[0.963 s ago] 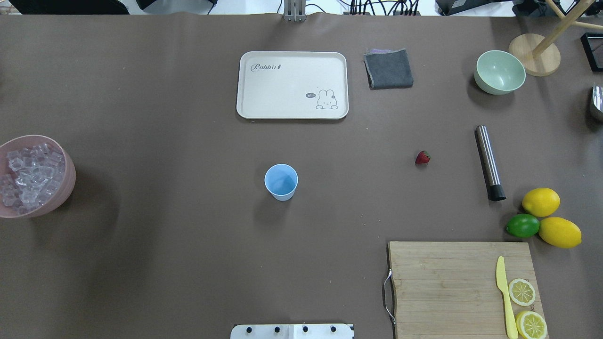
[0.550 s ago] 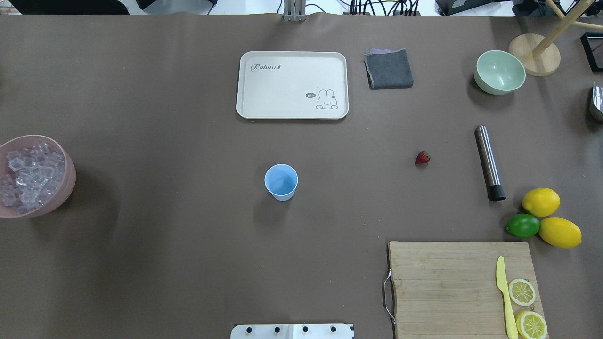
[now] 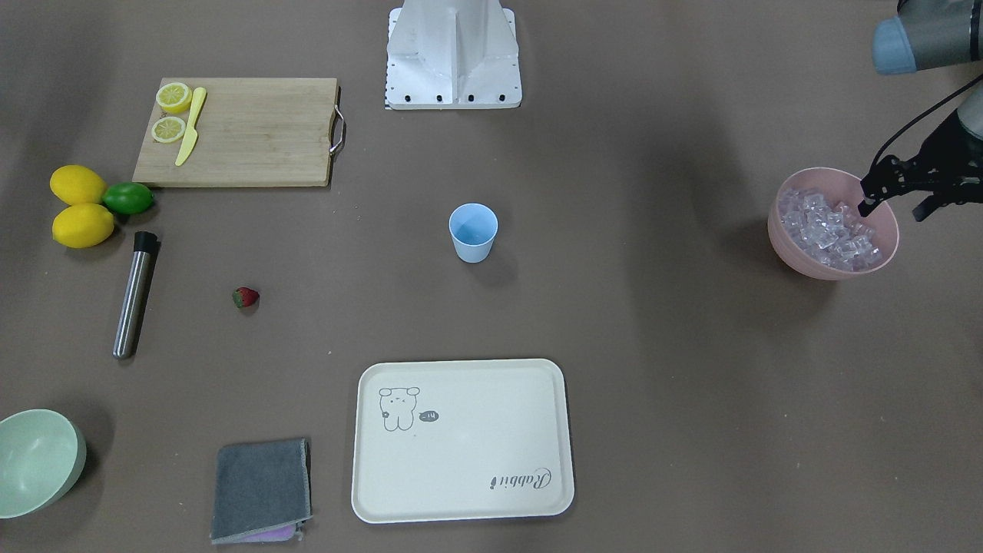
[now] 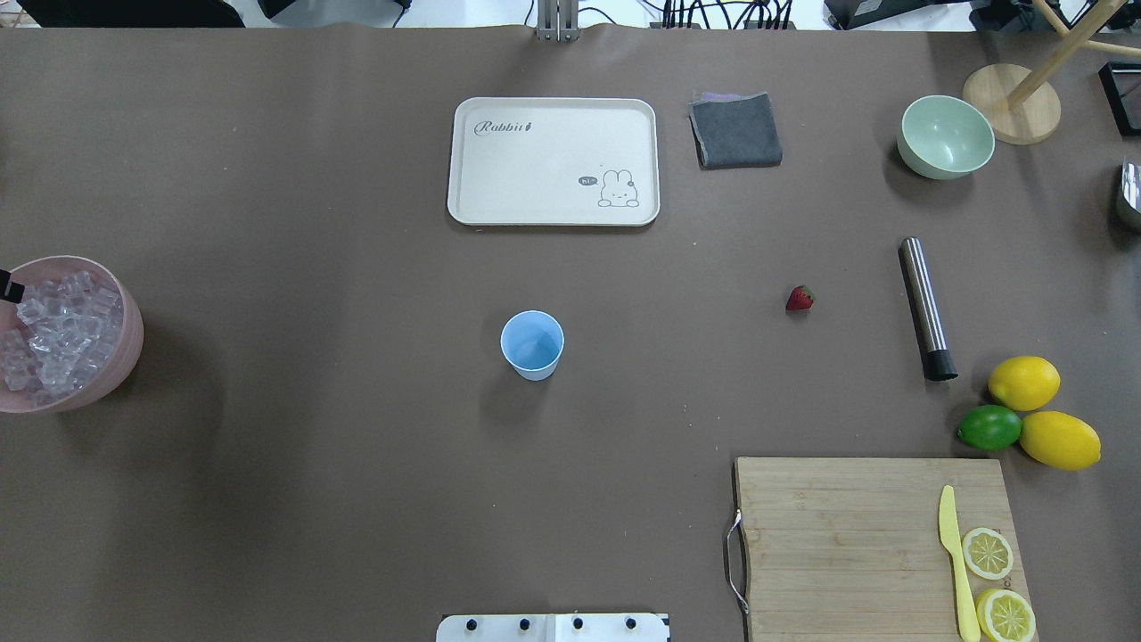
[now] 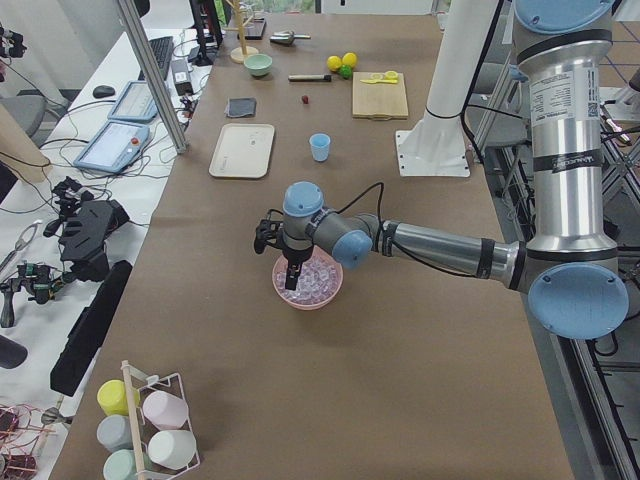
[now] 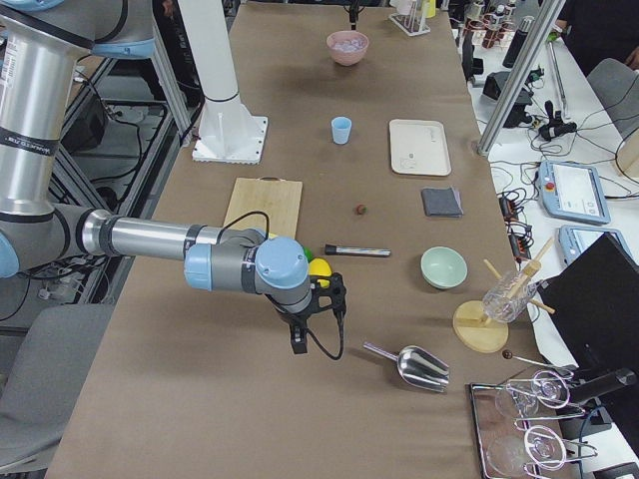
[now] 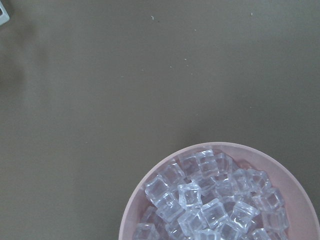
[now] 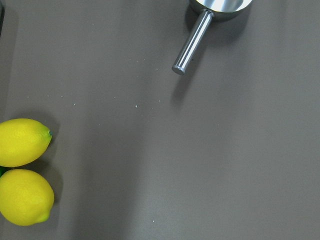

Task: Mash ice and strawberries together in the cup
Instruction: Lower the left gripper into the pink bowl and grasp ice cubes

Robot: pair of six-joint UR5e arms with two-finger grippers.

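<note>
The light-blue cup stands upright and empty at the table's middle. The small red strawberry lies on the table to its right. The ice fills a pink bowl at the far left edge. My left gripper hangs just above the ice at the bowl's outer side, fingers spread, holding nothing; the left wrist view looks down on the ice. My right gripper shows only in the exterior right view, near the lemons, and it is open.
A steel muddler, two lemons and a lime lie at the right. A cutting board carries a yellow knife and lemon halves. A cream tray, grey cloth, pale-green bowl and steel scoop are also there.
The tip of my left gripper has come into the overhead view at the left edge, over the pink bowl. Nothing else has moved.
</note>
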